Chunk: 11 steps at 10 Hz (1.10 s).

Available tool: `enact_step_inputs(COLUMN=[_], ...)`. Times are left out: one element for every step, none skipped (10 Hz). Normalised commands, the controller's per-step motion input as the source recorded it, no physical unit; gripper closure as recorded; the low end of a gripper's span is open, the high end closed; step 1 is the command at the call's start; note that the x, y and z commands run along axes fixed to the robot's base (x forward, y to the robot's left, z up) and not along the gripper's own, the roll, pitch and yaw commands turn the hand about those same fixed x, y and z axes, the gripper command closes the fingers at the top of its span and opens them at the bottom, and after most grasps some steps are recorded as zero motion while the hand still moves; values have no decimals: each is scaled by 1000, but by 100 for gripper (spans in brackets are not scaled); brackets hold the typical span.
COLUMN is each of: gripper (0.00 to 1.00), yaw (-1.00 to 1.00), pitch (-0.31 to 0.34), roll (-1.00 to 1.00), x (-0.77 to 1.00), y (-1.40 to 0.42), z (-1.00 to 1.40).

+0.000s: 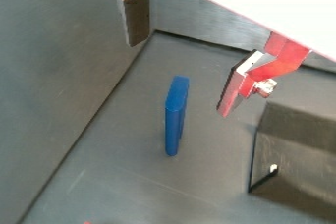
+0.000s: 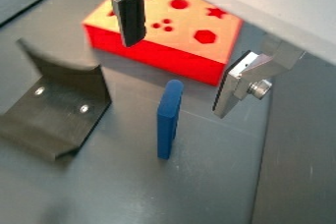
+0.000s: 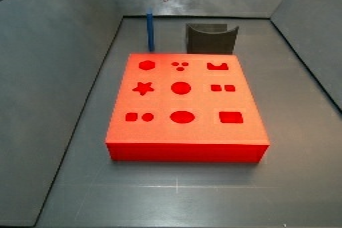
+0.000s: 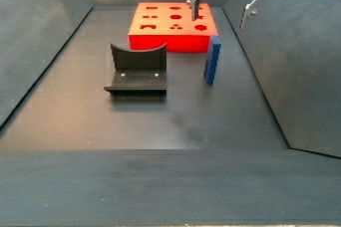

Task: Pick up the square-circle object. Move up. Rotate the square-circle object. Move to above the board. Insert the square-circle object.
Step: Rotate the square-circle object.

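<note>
A: Where was the square-circle object [image 4: 212,60]?
B: It stood upright on the floor, just right of the fixture [image 4: 136,70], w/ the board [image 4: 170,27] behind it.
A: And the tool [image 4: 221,3]?
B: Above the obj., released, jaws spread wide w/ nothing between. One finger [image 2: 128,14] and the other [image 2: 239,84] were apart from the peg in both wrist views.
</note>
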Motion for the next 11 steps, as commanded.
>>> enact_step_inputs(gripper=[0,0,0,0,0,0,0,0,0,0,0], yaw=[-1000,-1000,-1000,-1000,-1000,-1000,-1000,-1000,-1000,-1000,-1000], pitch=[4,5,5,5,6,6,7,7,8,9,11], roll=[0,0,0,0,0,0,0,0,0,0,0], x=[27,27,27,28,28,28,28,28,28,28,28], y=[12,12,12,12,12,12,12,12,12,12,12], z=[-33,-32,-32,-32,-32,-31,-31,-31,-31,-31,-31])
